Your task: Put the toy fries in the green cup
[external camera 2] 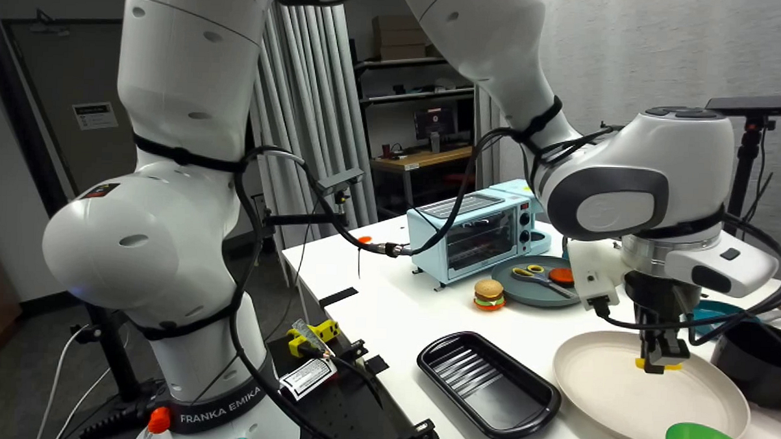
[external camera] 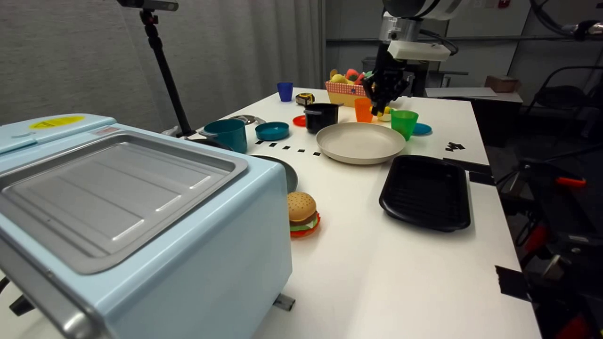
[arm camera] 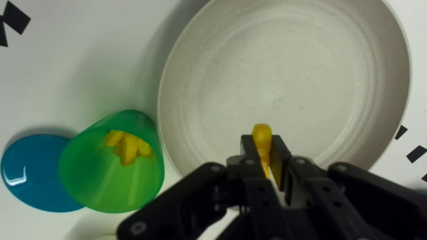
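Observation:
A yellow toy fry (arm camera: 262, 133) is pinched between the fingertips of my gripper (arm camera: 263, 145), which is shut on it. In an exterior view the ends of this fry (external camera 2: 673, 367) stick out on either side of the gripper (external camera 2: 662, 356), above the pale plate (external camera 2: 593, 376). To the left of the gripper in the wrist view stands the green cup (arm camera: 110, 190), close beside the plate's rim. Several yellow toy fries (arm camera: 128, 148) lie inside that cup. Both exterior views show the green cup too, upright on the table.
A blue disc (arm camera: 36, 173) lies beside the green cup. An orange cup (external camera: 363, 109), a black pot (external camera: 320, 120) and a food basket (external camera: 348, 96) stand near the arm. A black tray (external camera 2: 488, 385), a toy burger (external camera 2: 489, 294) and a toaster oven (external camera 2: 480, 242) occupy the table beyond the plate.

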You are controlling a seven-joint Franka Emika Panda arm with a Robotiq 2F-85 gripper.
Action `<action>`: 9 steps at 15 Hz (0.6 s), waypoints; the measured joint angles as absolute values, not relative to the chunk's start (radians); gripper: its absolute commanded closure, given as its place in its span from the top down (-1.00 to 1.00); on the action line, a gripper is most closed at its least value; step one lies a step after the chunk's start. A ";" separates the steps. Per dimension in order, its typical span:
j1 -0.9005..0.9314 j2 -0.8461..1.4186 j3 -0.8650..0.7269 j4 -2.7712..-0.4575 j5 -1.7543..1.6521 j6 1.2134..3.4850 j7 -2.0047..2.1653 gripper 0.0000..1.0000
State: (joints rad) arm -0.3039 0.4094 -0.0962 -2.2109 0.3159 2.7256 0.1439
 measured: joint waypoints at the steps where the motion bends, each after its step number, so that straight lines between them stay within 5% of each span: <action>1: -0.313 0.409 -0.098 -2.211 0.323 2.726 0.138 -0.93; 9: -0.382 0.408 -0.106 -2.215 0.358 2.725 0.106 -0.93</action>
State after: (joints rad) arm -0.3818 0.4082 -0.1063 -2.2145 0.3583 2.7251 0.1063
